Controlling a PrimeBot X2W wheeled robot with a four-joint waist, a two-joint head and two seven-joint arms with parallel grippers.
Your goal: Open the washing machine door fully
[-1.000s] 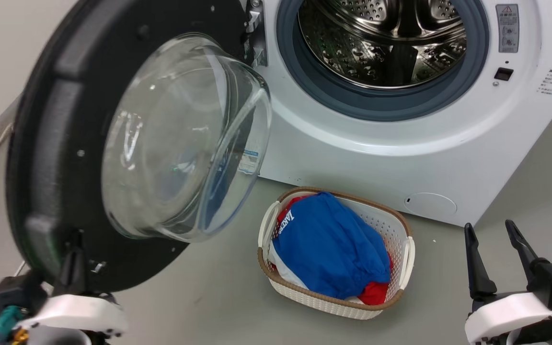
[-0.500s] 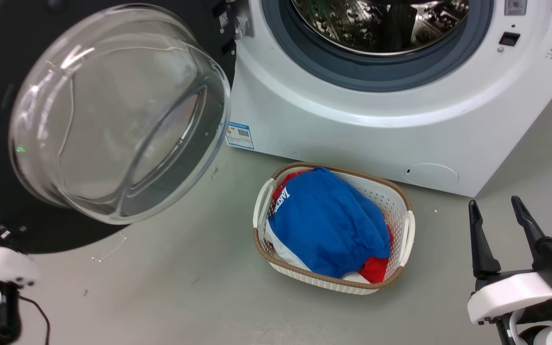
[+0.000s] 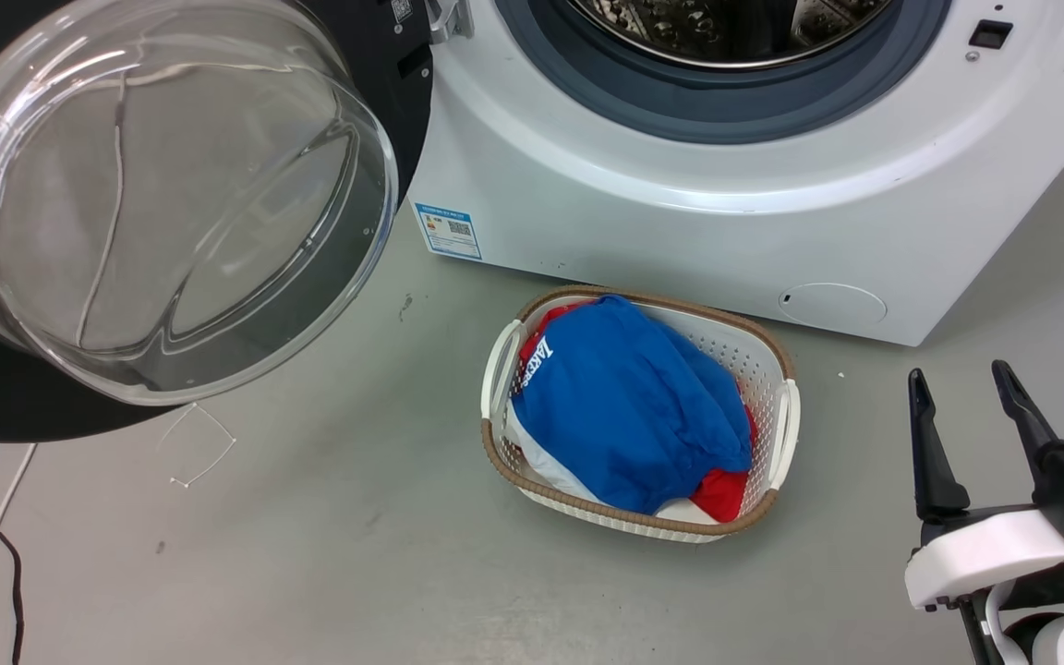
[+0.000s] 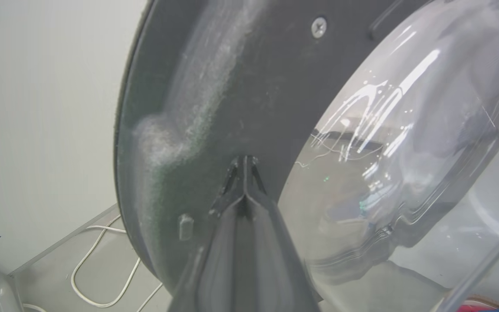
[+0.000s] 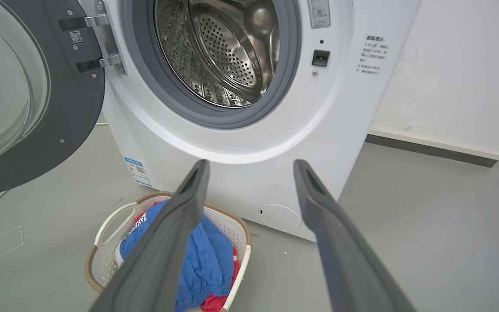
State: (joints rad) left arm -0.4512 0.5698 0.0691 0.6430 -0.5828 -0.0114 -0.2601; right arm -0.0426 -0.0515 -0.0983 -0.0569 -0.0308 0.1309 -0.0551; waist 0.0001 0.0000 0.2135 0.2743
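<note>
The left claw (image 4: 245,162) has its two dark fingers pressed flat together, with no gap between them. Their tips touch the matt black inner face of the washing machine door (image 4: 241,86). The clear glass bowl (image 4: 405,151) bulges just to the right of the tips, and a pale wall lies off to the left. A white cable (image 4: 89,277) curls on the floor below and to the left of the fingers.

The right claw (image 3: 958,371) hangs with its fingers spread wide apart, holding nothing and well clear of the door. Ahead of it and to its left, the door (image 3: 403,92) stands swung out from the white washing machine (image 3: 680,212) on a metal hinge (image 5: 106,43). The door's glass bulges into the room.

Straight beyond the right claw's fingertips (image 5: 202,167) is the steel drum (image 5: 219,52), ringed by a grey seal (image 5: 284,86). Up and to the right of the tips, a grey warning label (image 5: 319,11) carries a triangle sign, and below it is a dark latch slot (image 5: 321,57). Further right are several printed lines (image 5: 371,54), too small to read.

Down and to the left of the right claw, a blue-and-white sticker (image 3: 447,229) with a QR code sits on the machine's lower front. A tiny code sticker (image 5: 76,37) sits on the door by the hinge.

On the grey floor (image 3: 356,554), left of the right claw, a white basket (image 3: 777,434) with a brown rim holds blue clothing (image 3: 634,416). White capitals on the clothing seem to begin "LAKE".
</note>
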